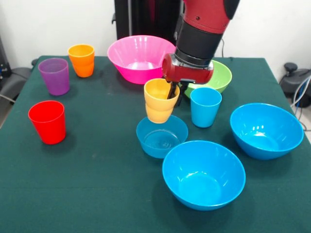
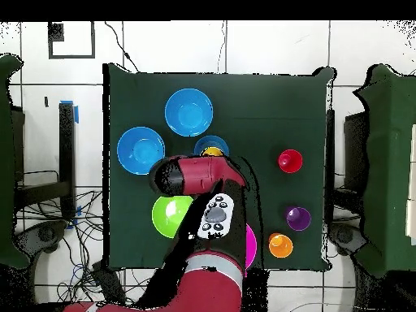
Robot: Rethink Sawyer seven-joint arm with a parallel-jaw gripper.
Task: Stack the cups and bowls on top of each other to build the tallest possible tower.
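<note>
Front view: gripper (image 1: 172, 94) has one dark finger inside the yellow-orange cup (image 1: 161, 99) and another at its outer wall, pinching the rim. That cup hangs upright just above the small blue bowl (image 1: 161, 136), not touching it. Light blue cup (image 1: 205, 107) stands just beside, with the green bowl (image 1: 214, 77) behind it, partly hidden by the arm. Pink bowl (image 1: 141, 57) sits at the far side. Two large blue bowls, one nearest the camera (image 1: 203, 174) and one toward the picture's right (image 1: 266, 130), are empty. Orange cup (image 1: 81, 59), purple cup (image 1: 54, 75) and red cup (image 1: 47, 121) stand apart on the green tablecloth (image 1: 97, 184). Nothing stacked. Overhead view: the arm covers most of the held cup (image 2: 214, 151) and part of the small bowl (image 2: 213, 144).
</note>
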